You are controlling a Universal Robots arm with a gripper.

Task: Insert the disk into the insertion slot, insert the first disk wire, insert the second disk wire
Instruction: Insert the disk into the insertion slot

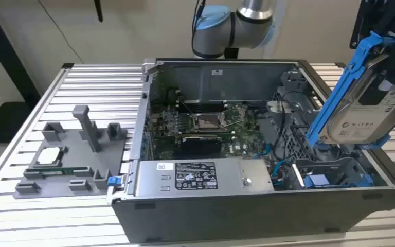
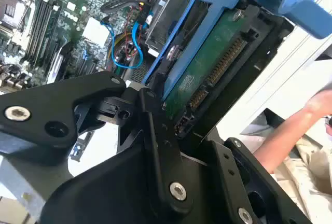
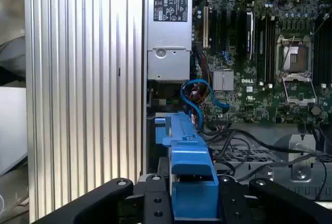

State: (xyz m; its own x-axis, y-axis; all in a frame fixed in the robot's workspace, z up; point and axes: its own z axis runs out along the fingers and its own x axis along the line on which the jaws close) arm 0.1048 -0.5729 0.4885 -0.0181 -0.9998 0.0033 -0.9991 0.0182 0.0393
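The jaws are closed on the disk [image 1: 370,117], gripping its blue carrier frame [image 3: 191,182] from both sides. The disk hangs steeply tilted in the air over the end of the open computer case [image 1: 252,218] at the exterior view's right, its green circuit board [image 2: 207,73] exposed. Below lie looped blue cables [image 3: 196,93], the motherboard [image 1: 204,123], the labelled power-supply box [image 1: 197,177] and the slatted tabletop [image 1: 88,82].

jaws: black, clamped on the disk [image 2: 212,68] | disk: green circuit board showing, clipped in blue carrier [image 2: 233,1] | beyond: motherboard [image 2: 46,22], looped blue cables [image 2: 111,45] | also: person's arm [image 2: 282,133] past the carrier
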